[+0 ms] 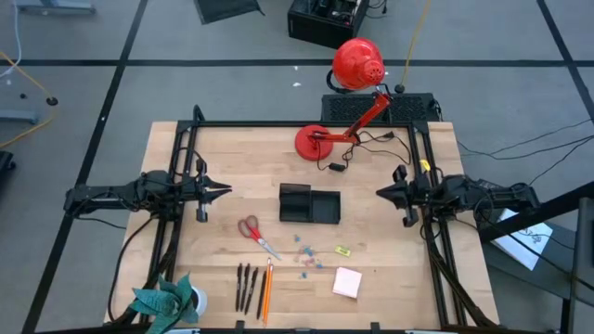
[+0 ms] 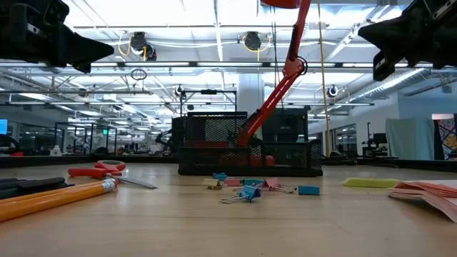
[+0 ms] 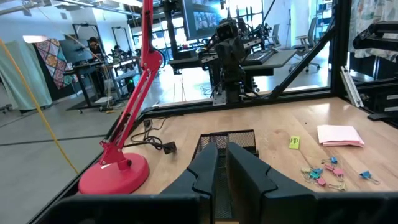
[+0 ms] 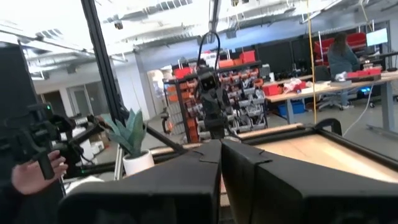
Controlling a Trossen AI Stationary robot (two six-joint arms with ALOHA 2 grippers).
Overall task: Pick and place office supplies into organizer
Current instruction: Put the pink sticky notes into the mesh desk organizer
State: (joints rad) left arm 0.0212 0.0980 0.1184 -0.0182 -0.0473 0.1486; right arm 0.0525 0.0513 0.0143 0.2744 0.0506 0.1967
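- Left gripper [image 1: 225,191] raised at the table's left edge, fingers nearly together, clamped on nothing; right gripper [image 1: 380,192] raised at the right edge, fingers together, likewise empty.
- Small black mesh rectangular organizer [image 1: 309,204] at table centre, apparently holding nothing.
- Red-handled scissors [image 1: 255,234], four dark pens [image 1: 246,287], orange pencil [image 1: 267,289], pale pink square notepad [image 1: 347,282] and scattered coloured clips [image 1: 308,253] all flat on the wood, near the front.
- Risk: pens and pencil touching or nearly so, likely to drag each other; tiny clips likely to slip from a grasp.
- Big red desk lamp [image 1: 336,121] behind the organizer, teal plant in a white pot [image 1: 169,301] at the front left corner: possible snags on wide swings.
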